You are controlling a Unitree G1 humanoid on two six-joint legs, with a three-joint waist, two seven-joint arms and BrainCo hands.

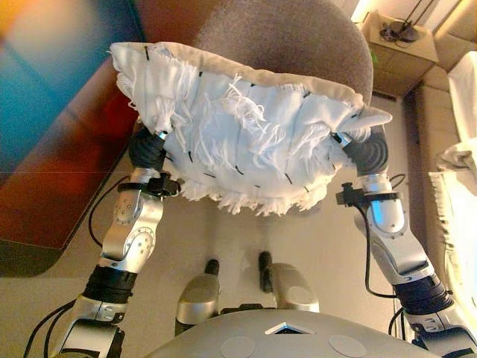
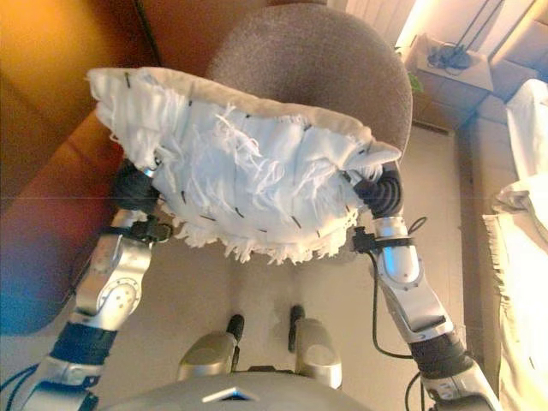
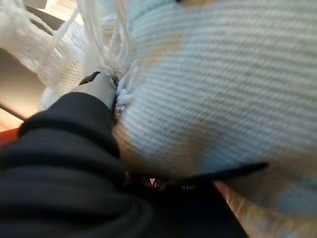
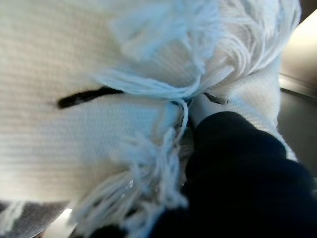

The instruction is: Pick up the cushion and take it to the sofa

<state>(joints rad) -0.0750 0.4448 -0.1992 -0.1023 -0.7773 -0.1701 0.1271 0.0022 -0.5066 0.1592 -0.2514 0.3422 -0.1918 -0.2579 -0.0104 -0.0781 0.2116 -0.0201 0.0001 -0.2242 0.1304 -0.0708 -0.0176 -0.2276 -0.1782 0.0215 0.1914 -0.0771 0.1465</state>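
A white knitted cushion (image 1: 246, 134) with fringes and short dark stitches is held up in the air in front of me, between my two hands. My left hand (image 1: 147, 149) is at its left end and my right hand (image 1: 367, 153) at its right end. Only the dark ribbed covers and a pale bit of the fingers show; the rest of each hand is hidden behind the cushion. In the left wrist view the cushion (image 3: 213, 84) fills the frame past the cover (image 3: 64, 163). In the right wrist view the cushion (image 4: 74, 74) lies against the cover (image 4: 237, 178).
A round grey upholstered chair (image 1: 298, 37) stands just behind the cushion. A reddish-brown piece of furniture (image 1: 67, 179) runs along the left. A small wooden side table (image 1: 399, 48) is at the back right. White bedding (image 1: 458, 171) lies at the right edge.
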